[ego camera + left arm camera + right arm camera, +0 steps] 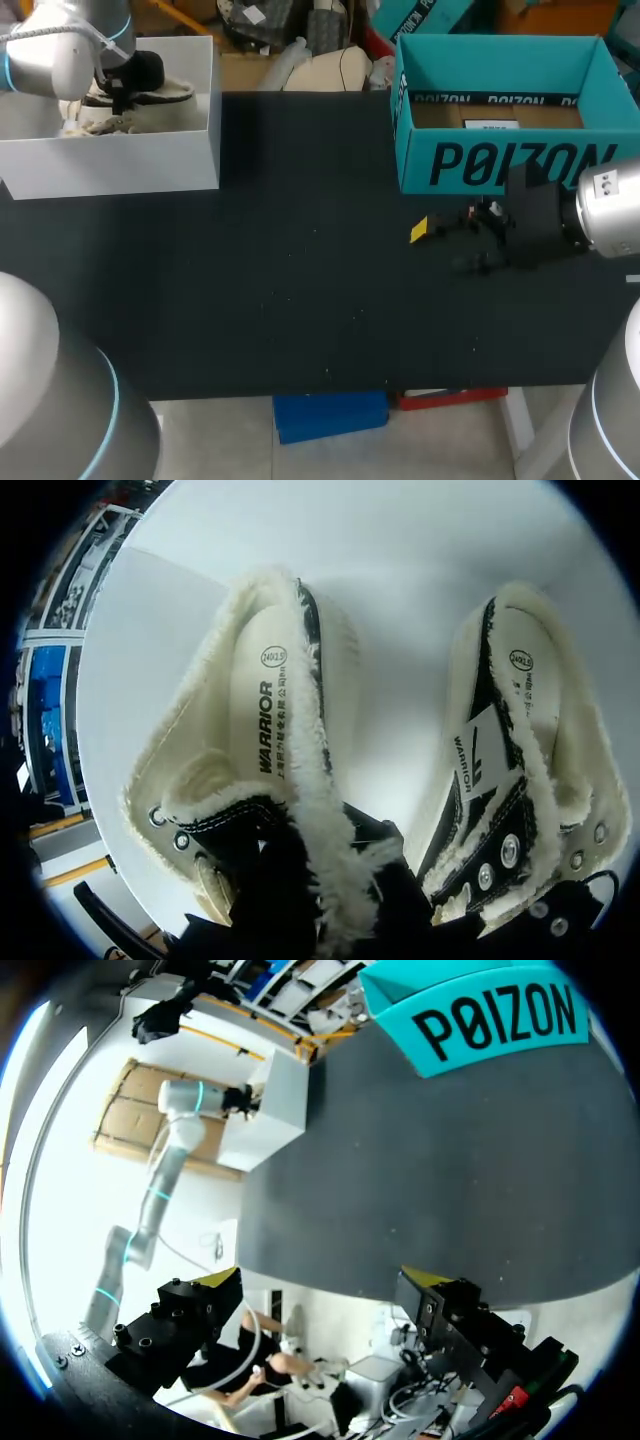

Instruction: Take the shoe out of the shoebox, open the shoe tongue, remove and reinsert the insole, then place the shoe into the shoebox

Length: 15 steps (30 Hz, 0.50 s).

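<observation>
Lying beside its twin (520,760) in the white shoebox (110,160): fleece-lined shoe (285,760), probably light, soft-walled and crushable, best taken at the collar rim. Left pincer (330,890) sits at that collar, grip not discernible. Right pincer (322,1278) is released and empty over the bench (300,280).

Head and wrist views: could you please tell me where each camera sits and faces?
Head view: above, behind, looking down on the table; left arm, right arm show.
Left wrist view: on that wrist, looking into the white box at shoes; left claw shows.
Right wrist view: on that wrist, looking across the table; open right claw shows.
Head and right wrist views share the teal box.
</observation>
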### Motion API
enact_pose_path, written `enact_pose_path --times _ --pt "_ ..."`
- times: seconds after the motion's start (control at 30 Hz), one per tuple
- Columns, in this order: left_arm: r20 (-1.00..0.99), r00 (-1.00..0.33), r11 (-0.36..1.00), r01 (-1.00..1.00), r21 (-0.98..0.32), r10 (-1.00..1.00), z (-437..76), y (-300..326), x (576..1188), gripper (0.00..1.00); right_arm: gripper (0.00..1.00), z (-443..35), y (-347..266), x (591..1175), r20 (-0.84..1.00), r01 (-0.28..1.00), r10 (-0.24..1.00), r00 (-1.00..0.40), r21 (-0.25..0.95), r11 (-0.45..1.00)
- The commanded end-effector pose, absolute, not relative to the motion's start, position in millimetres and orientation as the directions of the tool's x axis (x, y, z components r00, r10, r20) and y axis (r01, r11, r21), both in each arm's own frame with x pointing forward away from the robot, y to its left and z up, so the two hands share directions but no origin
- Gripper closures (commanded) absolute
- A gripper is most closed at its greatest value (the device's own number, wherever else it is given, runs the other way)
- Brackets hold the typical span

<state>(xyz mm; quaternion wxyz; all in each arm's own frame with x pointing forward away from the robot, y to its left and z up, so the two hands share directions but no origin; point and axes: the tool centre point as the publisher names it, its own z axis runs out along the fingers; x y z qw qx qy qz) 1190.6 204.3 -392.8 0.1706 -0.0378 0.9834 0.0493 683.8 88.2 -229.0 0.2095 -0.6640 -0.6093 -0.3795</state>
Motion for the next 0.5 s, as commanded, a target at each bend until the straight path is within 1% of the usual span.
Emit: enact_pose_path --times 0.03,0.27,0.33,0.37,0.4,0.43,0.5 --pt "-0.331 -0.941 0.992 -0.095 0.084 -0.062 -403 204 1197 1.0 0.0 -229 89 684 0.758 0.968 0.652 -0.029 0.184 -0.17" --pt "-0.314 -0.947 0.992 -0.099 0.084 -0.068 -408 203 1191 1.0 0.0 -229 89 684 0.758 0.968 0.652 -0.029 0.184 -0.17" --pt "-0.313 -0.947 0.991 -0.1 0.083 -0.069 -407 203 1191 0.88 0.0 -229 89 684 0.758 0.968 0.652 -0.029 0.184 -0.17" --pt "-0.306 -0.949 0.992 -0.101 0.082 -0.072 -405 203 1191 0.71 0.0 -229 89 684 0.758 0.968 0.652 -0.029 0.184 -0.17" --pt "-0.306 -0.949 0.992 -0.101 0.081 -0.072 -403 203 1191 0.59 0.0 -229 89 684 0.758 0.968 0.652 -0.029 0.184 -0.17" --pt "-0.307 -0.949 0.992 -0.099 0.081 -0.07 -401 203 1190 0.51 0.0 -229 89 684 0.758 0.968 0.652 -0.029 0.184 -0.17" --pt "-0.297 -0.952 0.992 -0.096 0.078 -0.068 -396 203 1189 0.14 0.0 -229 89 684 0.758 0.968 0.652 -0.029 0.184 -0.17"
